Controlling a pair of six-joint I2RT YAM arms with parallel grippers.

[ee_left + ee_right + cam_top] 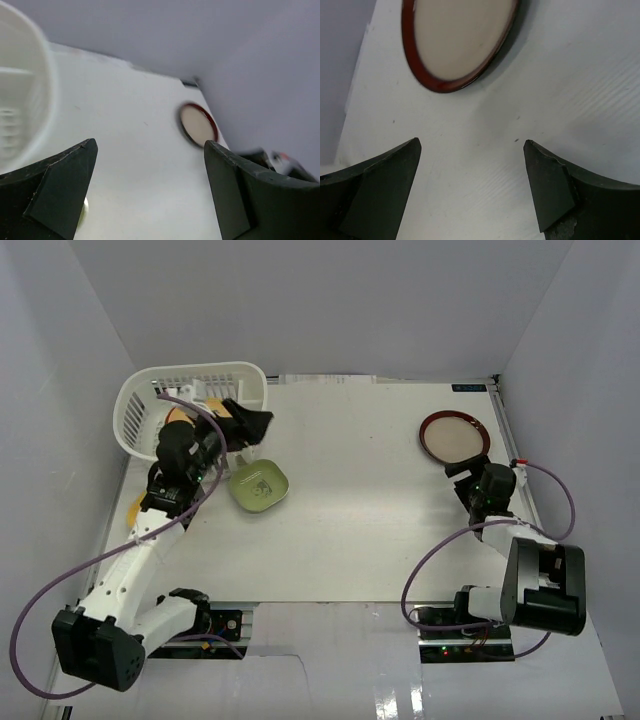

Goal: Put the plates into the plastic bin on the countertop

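Left jaws, right jaws both spread, empty. Risk: flat maroon-rimmed plate [462,40] skids across bench [560,90] if rim nudged.

Plastic bin [135,425] sits far left, round plate [454,436] far right.

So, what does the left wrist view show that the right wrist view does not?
Only the left wrist view: the white slotted plastic bin, blurred at the left edge. Only the right wrist view: no extra thing, but a close look at the glossy rim of the maroon-rimmed beige round plate, cut off at the top. Both: that plate lying on the matte white countertop, seen between open black jaws holding nothing.
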